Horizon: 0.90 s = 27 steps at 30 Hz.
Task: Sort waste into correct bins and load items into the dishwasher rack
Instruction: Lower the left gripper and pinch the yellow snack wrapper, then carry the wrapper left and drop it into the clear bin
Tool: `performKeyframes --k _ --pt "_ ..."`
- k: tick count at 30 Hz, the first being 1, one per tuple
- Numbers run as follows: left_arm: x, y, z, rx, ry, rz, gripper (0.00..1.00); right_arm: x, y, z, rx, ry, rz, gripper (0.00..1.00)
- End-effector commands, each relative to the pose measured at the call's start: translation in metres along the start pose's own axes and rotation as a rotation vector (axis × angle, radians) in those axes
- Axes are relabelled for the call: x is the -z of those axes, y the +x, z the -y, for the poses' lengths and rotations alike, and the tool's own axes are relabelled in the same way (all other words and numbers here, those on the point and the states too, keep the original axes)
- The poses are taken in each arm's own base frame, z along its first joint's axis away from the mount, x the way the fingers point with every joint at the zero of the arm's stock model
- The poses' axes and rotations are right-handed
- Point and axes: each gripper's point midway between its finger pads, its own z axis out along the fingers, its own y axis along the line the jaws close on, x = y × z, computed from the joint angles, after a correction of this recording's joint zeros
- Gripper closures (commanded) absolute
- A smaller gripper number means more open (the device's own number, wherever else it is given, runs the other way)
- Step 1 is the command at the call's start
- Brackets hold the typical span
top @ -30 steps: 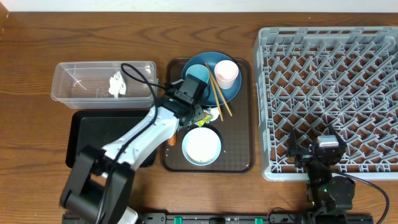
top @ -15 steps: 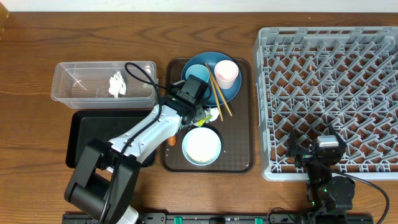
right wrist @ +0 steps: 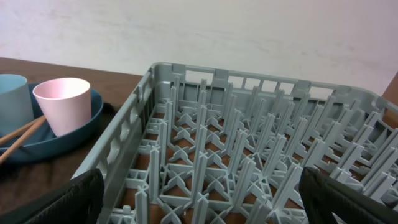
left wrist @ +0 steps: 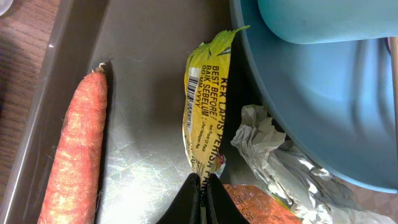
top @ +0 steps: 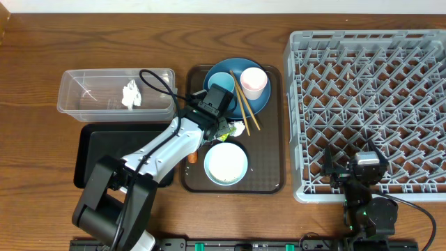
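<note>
Waste sorting in progress on a wooden tabletop [top: 42, 42]: the left gripper [left wrist: 202, 198] is clenched on the near end of a yellow-green wrapper [left wrist: 205, 106]. The wrapper lies flat on the brown serving tray [left wrist: 143, 74], between a carrot [left wrist: 78, 149] and the rim of the blue plate [left wrist: 323, 112]. Pinching the thin packet by its tip looks like the surest way to lift it without disturbing the crumpled paper [left wrist: 273, 155] tucked just beside it at the plate's edge. The clear tub [top: 83, 104], with a white wad [top: 131, 94] inside, and the black tray [top: 104, 150] sit left of the serving tray, near at hand for the waste. The right gripper [right wrist: 205, 200] hangs released, jaws wide, over the near edge of the grey dish rack [top: 369, 84], apparently waiting on the pink cup [top: 254, 82], blue cup [left wrist: 323, 18], bowl [top: 225, 162] and chopsticks [top: 244, 108]. None of them is in the rack yet.
</note>
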Motion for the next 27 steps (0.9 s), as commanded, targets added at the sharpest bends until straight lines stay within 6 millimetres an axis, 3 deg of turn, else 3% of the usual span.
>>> performKeyframes --k 1,5,11,17,21,27 --pt "0.006 -0.006 -0.002 -0.005 -0.001 0.027 0.94 0.0 0.001 0.002 0.01 0.009 -0.001 0.01" --pt "0.037 -0.022 0.011 -0.048 0.071 0.093 0.94 0.0 0.001 0.002 0.01 0.009 -0.001 0.01" --pt "0.113 -0.054 0.018 -0.084 0.209 0.258 0.94 0.0 0.001 0.002 0.01 0.009 -0.001 0.01" --pt "0.173 -0.097 -0.018 0.02 0.204 0.476 0.94 0.0 0.001 0.002 0.01 0.009 -0.001 0.01" --pt "0.186 -0.122 -0.055 0.064 0.095 0.578 0.94 0.0 0.001 0.002 0.01 0.009 -0.001 0.01" --pt "0.164 -0.146 -0.098 0.148 -0.027 0.571 0.94 0.0 0.001 0.002 0.01 0.009 -0.001 0.01"
